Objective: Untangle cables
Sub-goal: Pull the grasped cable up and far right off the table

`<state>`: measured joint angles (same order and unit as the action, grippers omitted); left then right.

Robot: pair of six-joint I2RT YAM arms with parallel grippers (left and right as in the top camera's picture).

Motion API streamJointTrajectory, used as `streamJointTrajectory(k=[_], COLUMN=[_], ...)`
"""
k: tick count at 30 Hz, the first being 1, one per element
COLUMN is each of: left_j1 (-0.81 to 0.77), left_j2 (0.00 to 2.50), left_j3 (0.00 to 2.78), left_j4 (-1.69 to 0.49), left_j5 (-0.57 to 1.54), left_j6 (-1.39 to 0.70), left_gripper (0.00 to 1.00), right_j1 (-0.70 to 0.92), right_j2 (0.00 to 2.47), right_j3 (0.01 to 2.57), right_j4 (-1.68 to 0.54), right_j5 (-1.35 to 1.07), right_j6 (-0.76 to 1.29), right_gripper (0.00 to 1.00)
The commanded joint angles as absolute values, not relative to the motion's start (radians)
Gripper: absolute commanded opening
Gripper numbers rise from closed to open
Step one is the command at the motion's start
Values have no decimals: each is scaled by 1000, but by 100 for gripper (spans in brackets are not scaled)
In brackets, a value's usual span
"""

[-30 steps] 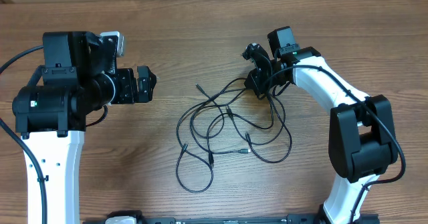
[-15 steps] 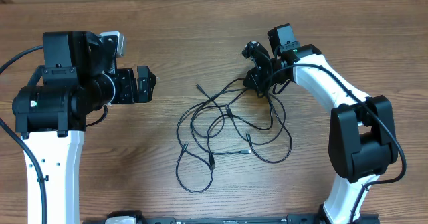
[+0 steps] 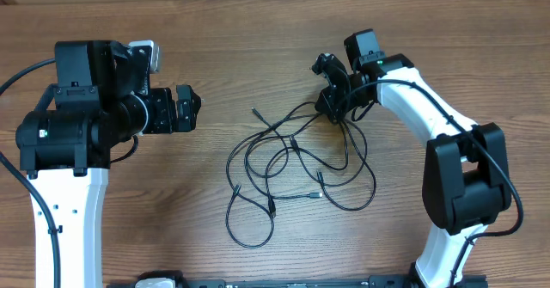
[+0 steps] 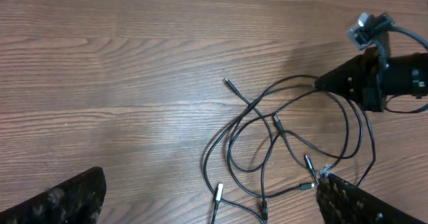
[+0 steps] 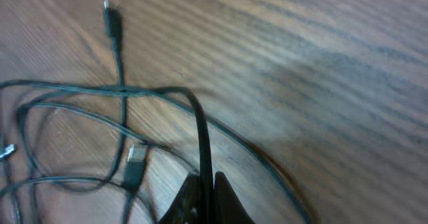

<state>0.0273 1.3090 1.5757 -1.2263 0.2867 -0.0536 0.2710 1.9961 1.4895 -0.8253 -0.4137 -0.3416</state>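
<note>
Overhead: we see R gripper (image 3: 333,109) pinching the cables (image 3: 296,163), barely shifted; L gripper (image 3: 192,108) wide open; tangle not loosened.

We see thin black cables (image 3: 294,144) on a brown, wood-grained table (image 3: 258,47); their plug tips (image 4: 219,191) look perhaps silvery.

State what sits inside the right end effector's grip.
One black cable strand runs in between the shut fingers of the right end effector; how far it continues inside is hidden.
</note>
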Motion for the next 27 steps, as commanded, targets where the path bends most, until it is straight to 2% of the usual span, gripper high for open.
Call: streamJointTrajectory(k=[1, 6, 11, 20, 27], left_j1=[24, 24, 24, 24, 24], left_j2=[1308, 1308, 1308, 1308, 1308], left_j3=[1589, 1589, 1589, 1589, 1589], left_j4=[-1226, -1226, -1226, -1225, -1226], left_j5=[281, 281, 281, 281, 281], left_j6=[-67, -67, -67, -67, -67], left_gripper=[100, 100, 100, 100, 100], right_j1=[275, 276, 276, 276, 276], right_j2=[1893, 1797, 1724, 1572, 1507], right_j3=[1613, 1825, 1999, 2305, 2337], right_j4=[-889, -1071, -1157, -1140, -1047], right_j5=[-421, -422, -436, -435, -435], right_j6=[-340, -255, -215, -183, -183], right_gripper=[4, 4, 4, 4, 4])
